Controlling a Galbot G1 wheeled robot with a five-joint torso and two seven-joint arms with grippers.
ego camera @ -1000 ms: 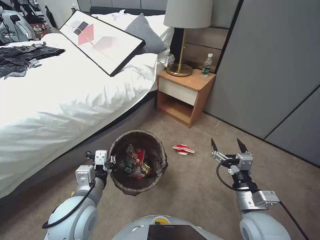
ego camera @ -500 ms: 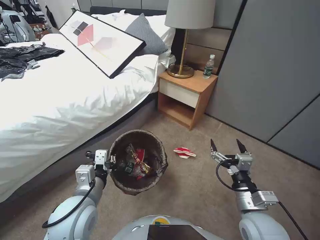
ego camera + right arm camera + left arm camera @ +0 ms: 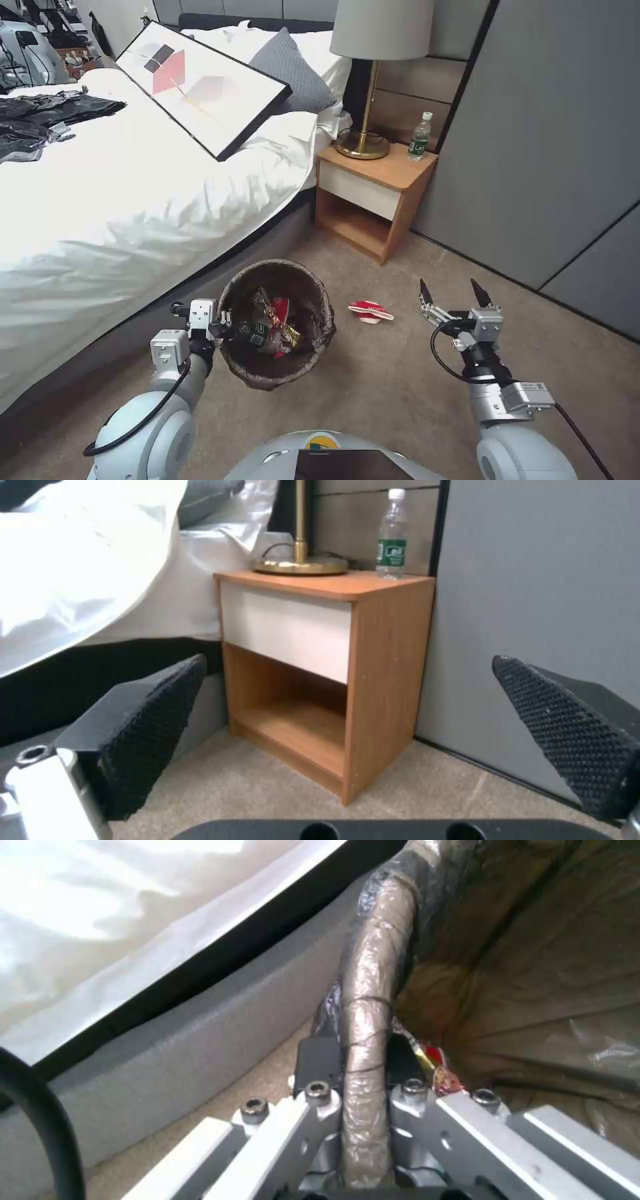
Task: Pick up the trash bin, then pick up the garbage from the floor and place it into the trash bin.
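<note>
Beside the bed [image 3: 133, 200], low over the carpeted floor [image 3: 373, 393], the left tool [image 3: 223, 328] pinches the rim of the trash bin [image 3: 313, 347], one finger outside the bag-wrapped edge and one inside, as the left wrist view shows at close range with the left tool [image 3: 353, 1060] clamped on the trash bin [image 3: 367, 990]; the bin hangs upright from that grip, just in front of the robot's body, its dark liner folded over the rim; inside it lie crumpled wrappers [image 3: 273, 327] in red, gold and green, packed together; on the floor to the right of the bin, near it but apart, rests a flattened red-and-white carton [image 3: 370, 311]; the right tool [image 3: 453, 293] hovers to the right of that carton, its fingers spread wide and pointing forward, holding nothing; in the right wrist view the right tool [image 3: 373, 740] frames a wooden nightstand [image 3: 313, 645] with an open lower shelf; on the nightstand stand a brass lamp base [image 3: 300, 565] and a clear bottle [image 3: 391, 535] with a green label, upright near the grey wall panel [image 3: 533, 580]; a framed picture [image 3: 200, 83] lies tilted on the bed against a grey pillow [image 3: 290, 67].
</note>
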